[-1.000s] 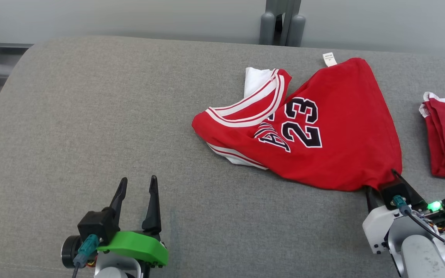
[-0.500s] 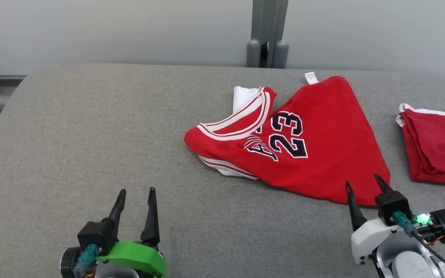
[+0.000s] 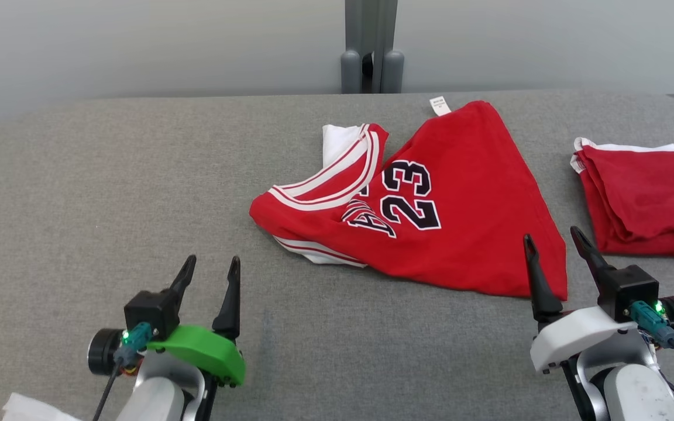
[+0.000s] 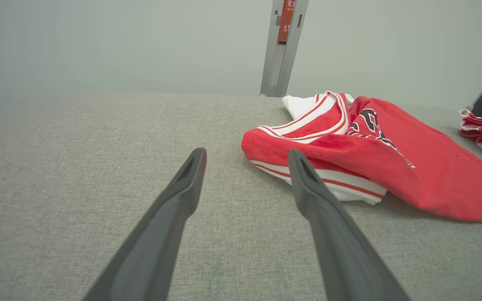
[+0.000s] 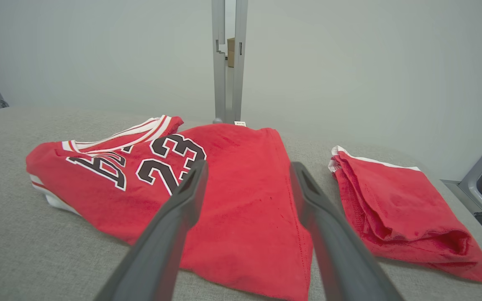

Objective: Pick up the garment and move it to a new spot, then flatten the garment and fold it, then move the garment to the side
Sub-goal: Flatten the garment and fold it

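A red jersey (image 3: pixel 430 216) with a black "23" and white-striped trim lies crumpled on the grey table (image 3: pixel 109 193), right of centre; it also shows in the left wrist view (image 4: pixel 391 167) and the right wrist view (image 5: pixel 232 188). My right gripper (image 3: pixel 553 245) stands open just in front of the jersey's near right corner, holding nothing; its fingers (image 5: pixel 182 200) frame the red cloth. My left gripper (image 3: pixel 211 266) is open over bare table at the lower left, well short of the jersey's striped edge (image 4: pixel 329 184).
A second red garment (image 3: pixel 641 199), folded, lies at the table's right side, close to my right gripper (image 5: pixel 391 209). A grey post (image 3: pixel 370 47) stands behind the table against a pale wall. A white scrap (image 3: pixel 27 408) shows at the bottom left corner.
My right gripper has let go of the jersey's near right corner, opened and drawn back. The head camera has swung right, so the whole scene shifted left. The left gripper stays open.
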You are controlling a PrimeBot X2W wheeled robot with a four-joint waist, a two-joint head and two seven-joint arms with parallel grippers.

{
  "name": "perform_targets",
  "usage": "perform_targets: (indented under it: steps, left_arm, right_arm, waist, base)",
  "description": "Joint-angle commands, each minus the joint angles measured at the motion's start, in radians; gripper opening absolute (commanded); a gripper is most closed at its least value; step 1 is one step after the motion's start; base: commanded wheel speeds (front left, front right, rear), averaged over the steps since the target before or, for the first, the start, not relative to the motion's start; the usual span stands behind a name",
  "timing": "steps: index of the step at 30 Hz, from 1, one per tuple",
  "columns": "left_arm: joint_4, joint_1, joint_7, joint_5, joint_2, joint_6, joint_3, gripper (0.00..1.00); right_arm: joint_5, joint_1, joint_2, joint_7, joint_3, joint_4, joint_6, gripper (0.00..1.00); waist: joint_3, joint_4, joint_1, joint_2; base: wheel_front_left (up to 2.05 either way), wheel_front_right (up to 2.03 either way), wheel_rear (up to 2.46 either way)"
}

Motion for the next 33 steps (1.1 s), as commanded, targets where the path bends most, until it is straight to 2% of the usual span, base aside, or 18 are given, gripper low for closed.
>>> perform_targets:
  steps: [1,10,15,27,28,30,31,33]
  left_arm:
    - [0.017,-0.045,0.008,0.013,0.011,-0.012,-0.004,1.00]
    - [0.202,-0.270,0.065,0.045,0.066,-0.089,-0.040,1.00]
    - [0.300,-0.362,0.086,0.034,0.078,-0.123,-0.061,1.00]
    - [0.449,-0.488,0.129,-0.014,0.094,-0.150,-0.139,1.00]
    - [0.460,-0.494,0.136,-0.017,0.095,-0.150,-0.150,0.88]
    - [0.476,-0.501,0.141,-0.013,0.097,-0.151,-0.169,0.36]
    - [0.478,-0.503,0.137,-0.009,0.098,-0.151,-0.175,0.00]
    - [0.480,-0.508,0.121,-0.011,0.101,-0.150,-0.184,0.00]
  right_arm:
    - [0.005,-0.021,-0.001,0.002,0.009,-0.013,-0.001,1.00]
    - [0.030,-0.109,-0.001,0.002,0.063,-0.096,-0.001,1.00]
    - [0.035,-0.143,-0.001,-0.001,0.077,-0.114,-0.001,1.00]
    - [0.030,-0.166,-0.001,-0.018,0.070,-0.102,-0.002,1.00]
    - [0.032,-0.167,-0.001,-0.021,0.068,-0.100,-0.002,1.00]
    - [0.034,-0.168,-0.001,-0.024,0.065,-0.098,-0.002,1.00]
    - [0.034,-0.168,-0.001,-0.029,0.063,-0.097,-0.002,1.00]
    - [0.033,-0.164,-0.001,-0.034,0.060,-0.094,-0.002,1.00]
  waist:
    - [0.044,-0.033,0.0000,-0.0001]
    - [0.177,-0.111,0.0000,-0.0001]
    - [0.232,-0.141,0.0000,-0.0001]
    - [0.280,-0.182,0.0000,-0.0001]
    - [0.280,-0.184,0.0000,-0.0001]
    - [0.277,-0.185,0.0000,-0.0001]
    - [0.275,-0.185,0.0000,-0.0001]
    - [0.267,-0.182,0.0000,-0.0001]
  base:
    - [0.00,0.00,0.00]
    - [0.00,0.00,0.00]
    - [0.00,0.00,0.00]
    - [0.00,0.00,0.00]
    - [0.00,0.00,0.00]
    - [0.00,0.00,0.00]
    - [0.00,0.00,0.00]
    - [0.00,0.00,0.00]
